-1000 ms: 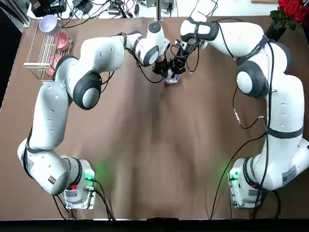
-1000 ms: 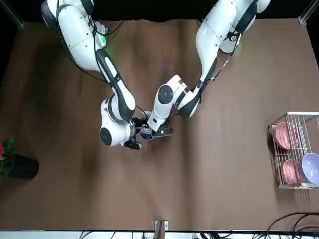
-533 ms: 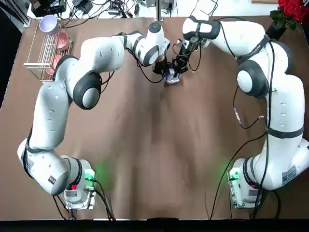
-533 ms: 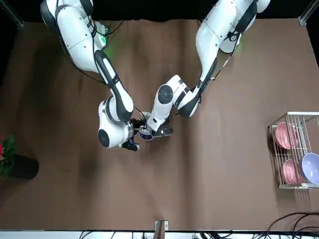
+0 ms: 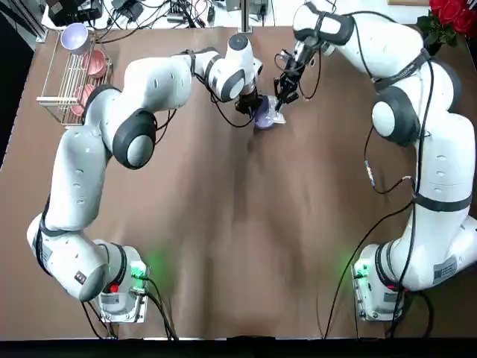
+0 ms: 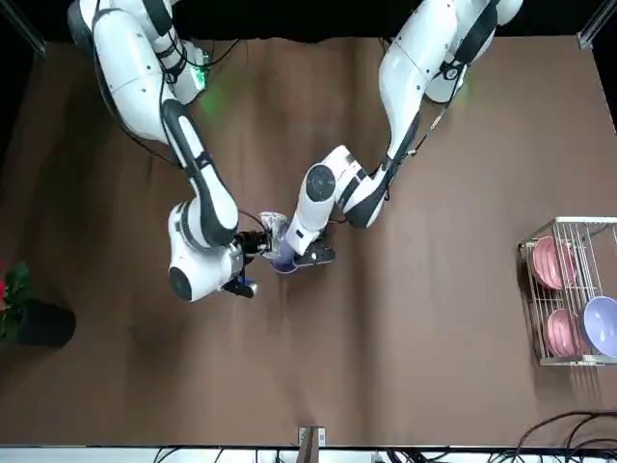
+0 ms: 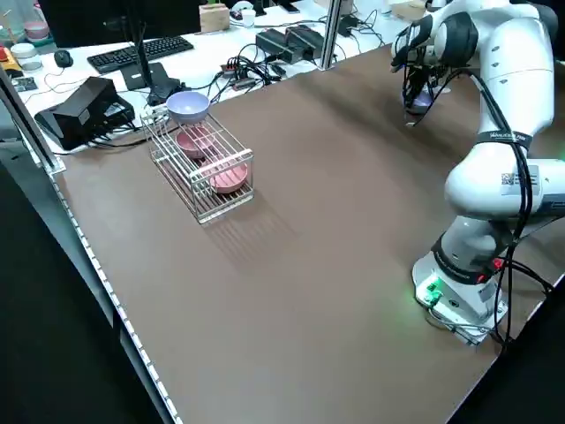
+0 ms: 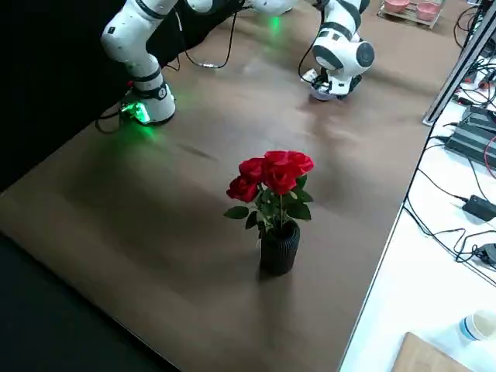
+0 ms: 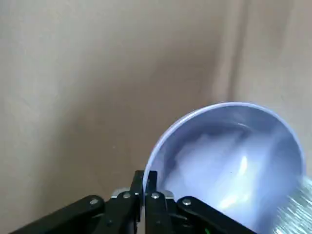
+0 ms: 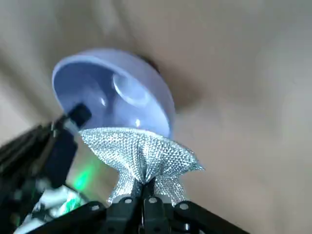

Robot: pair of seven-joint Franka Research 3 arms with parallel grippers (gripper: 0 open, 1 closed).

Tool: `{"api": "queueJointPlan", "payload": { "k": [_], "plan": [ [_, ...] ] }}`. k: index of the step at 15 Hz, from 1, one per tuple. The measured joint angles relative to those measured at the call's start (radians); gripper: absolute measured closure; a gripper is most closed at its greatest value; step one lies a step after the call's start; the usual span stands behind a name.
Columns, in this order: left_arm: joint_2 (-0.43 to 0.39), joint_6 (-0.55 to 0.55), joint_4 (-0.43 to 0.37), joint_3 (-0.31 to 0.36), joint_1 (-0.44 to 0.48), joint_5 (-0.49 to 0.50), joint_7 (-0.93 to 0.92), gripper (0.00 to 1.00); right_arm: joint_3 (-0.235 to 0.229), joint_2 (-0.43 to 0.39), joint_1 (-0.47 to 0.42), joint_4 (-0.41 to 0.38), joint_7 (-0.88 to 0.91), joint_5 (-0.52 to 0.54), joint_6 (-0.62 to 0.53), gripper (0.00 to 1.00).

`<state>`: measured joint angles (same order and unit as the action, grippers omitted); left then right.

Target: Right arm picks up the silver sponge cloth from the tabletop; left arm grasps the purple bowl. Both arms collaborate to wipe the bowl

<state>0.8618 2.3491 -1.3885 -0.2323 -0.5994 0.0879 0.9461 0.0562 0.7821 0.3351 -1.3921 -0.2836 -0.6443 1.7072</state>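
Gripping the thin rim of the small round lavender-purple bowl (image 9: 229,161), my left gripper (image 9: 145,183) has its two fingers pinched together on the near edge, one inside and one outside the wall. That bowl sits tipped up near the far middle of the brown table (image 5: 238,224), its pale glossy inside turned toward my other arm. Just beside it, my right gripper (image 10: 144,189) is clamped on the pinched middle of the small shiny silver sponge cloth (image 10: 141,151), whose two lobes fan out against the bowl's rim (whether it presses the rim or only hangs at it, I cannot tell). Far off at the table's left edge, a wire rack (image 5: 63,82) with pink dishes (image 5: 95,63) plays no part.

I judge the wiping to be finished, with the cloth at the lip rather than deep in the hollow. To do it well, I had to hold the bowl rigid on the left and keep its opening facing the cloth, then sweep the right wrist in short arcs along the inner wall. Pressure had to be light, since a one-point rim grasp could let the bowl pivot.
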Motion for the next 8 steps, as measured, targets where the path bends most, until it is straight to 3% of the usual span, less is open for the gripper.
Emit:
{"api": "queueJointPlan", "payload": {
  "k": [4, 7, 8],
  "plan": [
    [-0.008, -0.025, 0.012, 0.003, 0.022, 0.001, -0.003, 0.95, -0.003, -0.019, -0.106, 0.087, 0.001, 0.001, -0.249, 0.98],
    [-0.049, -0.153, 0.024, 0.004, 0.066, 0.002, -0.027, 0.95, -0.01, -0.02, -0.213, 0.116, 0.054, 0.033, -0.34, 0.98],
    [-0.089, -0.247, 0.025, 0.003, 0.109, 0.002, -0.066, 0.95, -0.011, -0.019, -0.292, 0.117, 0.124, 0.137, -0.356, 0.98]
  ]
}}
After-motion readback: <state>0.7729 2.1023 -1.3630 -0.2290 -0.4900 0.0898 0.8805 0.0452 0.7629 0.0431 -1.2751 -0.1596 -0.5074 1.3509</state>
